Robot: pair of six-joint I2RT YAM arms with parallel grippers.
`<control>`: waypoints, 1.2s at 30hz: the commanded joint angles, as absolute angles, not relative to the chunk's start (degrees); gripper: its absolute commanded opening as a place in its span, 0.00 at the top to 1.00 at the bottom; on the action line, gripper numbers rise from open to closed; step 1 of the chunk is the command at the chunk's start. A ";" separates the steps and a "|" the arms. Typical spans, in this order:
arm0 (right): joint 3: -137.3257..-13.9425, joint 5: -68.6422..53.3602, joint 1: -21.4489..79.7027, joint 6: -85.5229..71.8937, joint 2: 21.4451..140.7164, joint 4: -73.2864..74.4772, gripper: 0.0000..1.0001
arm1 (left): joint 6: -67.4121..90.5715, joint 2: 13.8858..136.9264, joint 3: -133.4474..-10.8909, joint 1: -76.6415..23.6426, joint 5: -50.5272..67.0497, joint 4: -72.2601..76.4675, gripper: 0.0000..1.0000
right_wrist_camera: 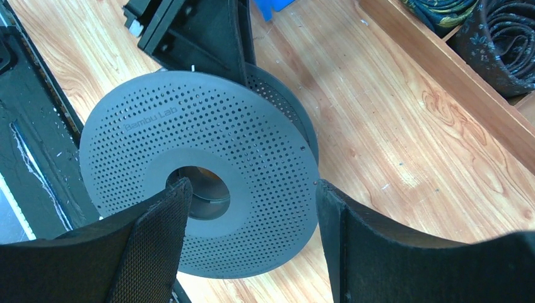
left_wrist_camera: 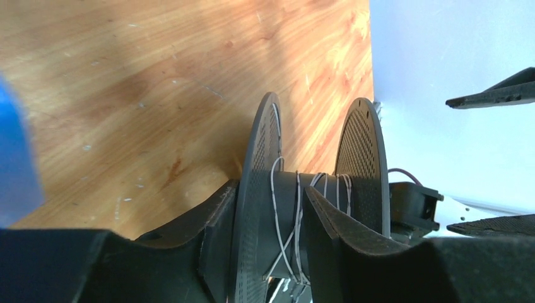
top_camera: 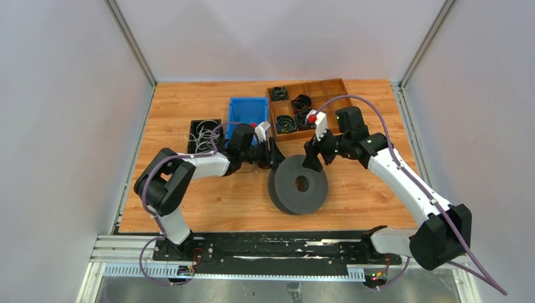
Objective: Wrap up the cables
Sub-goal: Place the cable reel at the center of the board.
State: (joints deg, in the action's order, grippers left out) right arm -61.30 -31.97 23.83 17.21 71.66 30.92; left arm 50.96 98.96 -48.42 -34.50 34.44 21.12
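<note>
Wooden worktop inside white-walled cell, both arm bases on black rail at near edge.

Left gripper at left rim of grey spool, jaws partly apart, clamped on nothing. Left wrist view: left gripper straddling one perforated flange of spool. Outer finger against flange's outside face, inner finger down between both flanges, close to hub. Clear gap between inner finger and straddled flange.

Cables right in that gap: thin whitish strands in few loose turns round dark hub, some crossing on a slant, one strand running up flange's inner face toward rim. Touching inner finger or not: cannot tell.

Right gripper at spool's upper right edge, just across from left gripper, jaws wide apart, holding nothing. Right wrist view: right gripper hovering above spool face, one finger over edge of centre hole, other past flange rim over bare wood. "Bambu Lab" lettering readable on flange.

Further out: more cables as loose whitish tangle in black tray at left, behind left arm, well apart from both grippers. Blue bin just right of tray, behind left gripper. Wooden divided box at back right, black coils in several compartments. Purple hoses along both arms.
</note>
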 commanded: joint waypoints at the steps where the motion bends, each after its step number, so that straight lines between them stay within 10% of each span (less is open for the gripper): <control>1: -61.20 -33.37 22.94 17.29 72.89 31.95 0.29 | 46.79 99.85 -48.14 -32.66 35.25 20.22 0.54; 36: -59.37 -32.96 23.02 24.52 73.76 35.79 0.29 | 19.61 88.64 -48.12 -28.84 33.43 2.77 0.53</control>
State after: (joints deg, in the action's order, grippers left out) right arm -61.04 -32.88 23.81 19.90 74.89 32.18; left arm 28.56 91.72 -48.21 -29.32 31.86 6.26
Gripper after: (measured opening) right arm 0.706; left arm 0.463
